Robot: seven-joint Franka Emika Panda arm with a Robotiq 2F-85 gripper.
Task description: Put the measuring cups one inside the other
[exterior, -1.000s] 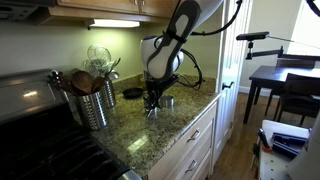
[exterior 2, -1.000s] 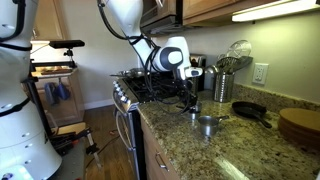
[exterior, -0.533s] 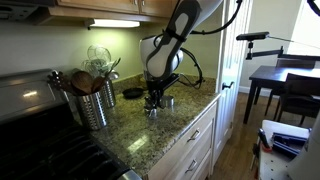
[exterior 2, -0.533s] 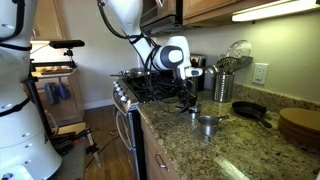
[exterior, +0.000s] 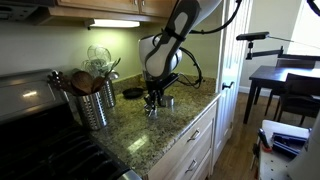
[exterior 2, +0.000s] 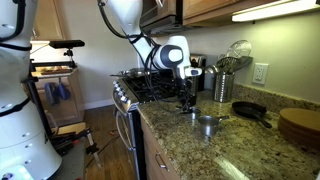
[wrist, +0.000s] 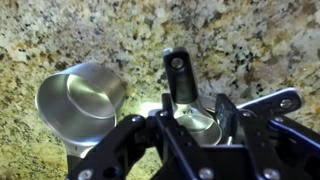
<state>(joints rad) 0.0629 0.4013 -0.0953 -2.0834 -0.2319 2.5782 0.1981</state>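
Observation:
In the wrist view a larger silver measuring cup point(wrist: 80, 100) stands upright and empty on the granite counter, to the left of my gripper. My gripper point(wrist: 200, 100) is low over the counter, its two dark fingers opening around a smaller silver measuring cup point(wrist: 196, 122). That cup's flat handle point(wrist: 272, 102) sticks out away from my gripper. The two cups are apart, side by side. The gripper shows in both exterior views point(exterior: 152, 101) point(exterior 2: 187, 104), with the larger cup point(exterior 2: 207, 124) beside it point(exterior: 169, 101).
A tall ribbed steel canister with wooden spoons point(exterior: 93, 102) point(exterior 2: 220, 86) stands by the stove point(exterior 2: 145, 88). A small dark pan point(exterior 2: 250, 111) sits near the wall. The counter's front edge point(exterior: 195, 118) is close to the cups.

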